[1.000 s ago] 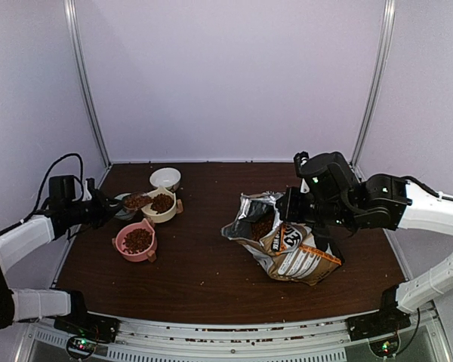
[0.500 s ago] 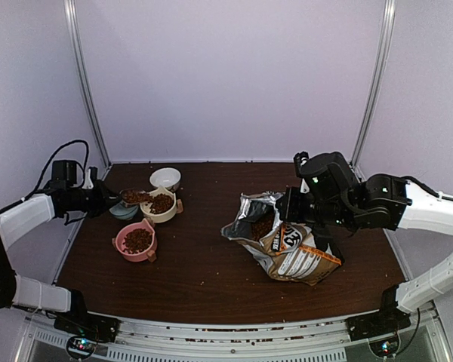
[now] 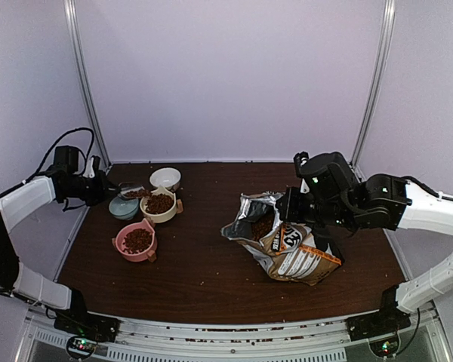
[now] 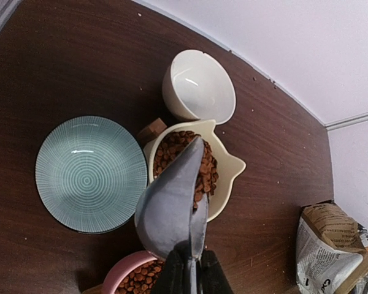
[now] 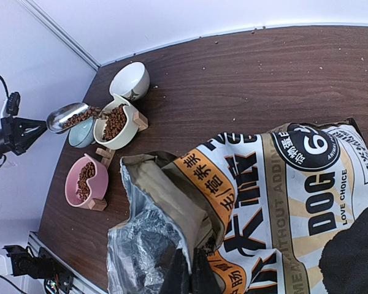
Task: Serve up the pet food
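My left gripper [image 4: 190, 269] is shut on the handle of a metal scoop [image 4: 168, 199]. The scoop is tilted over the cream bowl [image 4: 230, 168]. Pet food [image 5: 83, 116] lies in the scoop, its front edge running into the cream bowl's heap [image 4: 172, 147]. The pink bowl [image 3: 137, 240] also holds kibble. At the right, my right gripper [image 5: 185, 272] is shut on the open rim of the foil bag [image 5: 264, 184]. The bag lies on the table with kibble showing in its mouth [image 3: 262, 226].
An empty teal striped bowl [image 4: 89, 174] sits left of the cream bowl. An empty white bowl [image 4: 198, 92] stands behind it. All the bowls cluster at the table's far left corner near the side wall [image 3: 30, 113]. Stray crumbs dot the brown tabletop [image 3: 204, 264].
My left gripper has risen a little and turned, and the scoop with it, uncovering the teal bowl. The right arm and bag have not moved.
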You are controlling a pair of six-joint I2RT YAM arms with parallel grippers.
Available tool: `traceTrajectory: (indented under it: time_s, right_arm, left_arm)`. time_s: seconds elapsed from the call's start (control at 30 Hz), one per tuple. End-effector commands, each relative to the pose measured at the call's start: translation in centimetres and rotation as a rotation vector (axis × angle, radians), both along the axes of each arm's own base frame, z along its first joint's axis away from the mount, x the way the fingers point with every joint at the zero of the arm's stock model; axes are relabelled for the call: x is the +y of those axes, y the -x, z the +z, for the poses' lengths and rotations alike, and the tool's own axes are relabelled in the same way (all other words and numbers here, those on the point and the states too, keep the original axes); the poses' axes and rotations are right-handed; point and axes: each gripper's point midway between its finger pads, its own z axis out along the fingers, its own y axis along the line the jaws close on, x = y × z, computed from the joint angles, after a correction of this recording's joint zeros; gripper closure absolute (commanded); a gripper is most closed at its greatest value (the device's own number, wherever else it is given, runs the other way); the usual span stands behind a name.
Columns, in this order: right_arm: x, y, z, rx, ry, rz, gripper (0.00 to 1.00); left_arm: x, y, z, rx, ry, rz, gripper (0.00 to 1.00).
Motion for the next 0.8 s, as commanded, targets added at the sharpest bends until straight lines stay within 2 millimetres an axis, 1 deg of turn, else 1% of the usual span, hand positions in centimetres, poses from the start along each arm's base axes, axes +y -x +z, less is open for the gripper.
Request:
traceTrajectory:
  time_s: [0.0,0.13,0.3,0.4,0.5,0.7,0.77]
  right_arm:
    - [-1.1,-1.0,0.8,-0.032,0.016,-0.056,1.00]
    - [-1.1,-1.0,0.8,-0.032,0.017,-0.056,1.00]
    - [-1.0,-1.0,0.8,-0.031,0.019,-0.056,1.00]
    - [-1.0,-1.0,0.7,-0.030,0.020,-0.056,1.00]
    - [-1.1,-1.0,0.7,-0.029,0.023,-0.056,1.00]
    - [-1.2,-1.0,0.7,-0.031,0.024,-0.056,1.00]
    - [-1.2,-1.0,0.5,-0.029,0.027,-0.054,1.00]
  left_arm:
    - [0.8,-0.9,1.9,-0.059,-0.089,-0.030,1.00]
    - [0.6,-1.0,2.2,-0.055,-0.126,-0.059,1.00]
    - [0.3,-1.1,2.6,-0.054,-0.215,-0.088,1.00]
    - [0.2,-1.3,3.2,-0.067,-0.299,-0.098,1.00]
    - [-0.5,-1.2,3.4,-0.073,-0.384,-0.129,1.00]
    - [-0.8,-1.0,3.1,-0.067,-0.474,-0.157,1.00]
    - [-1.3,-0.7,3.5,-0.077,-0.467,-0.176,1.00]
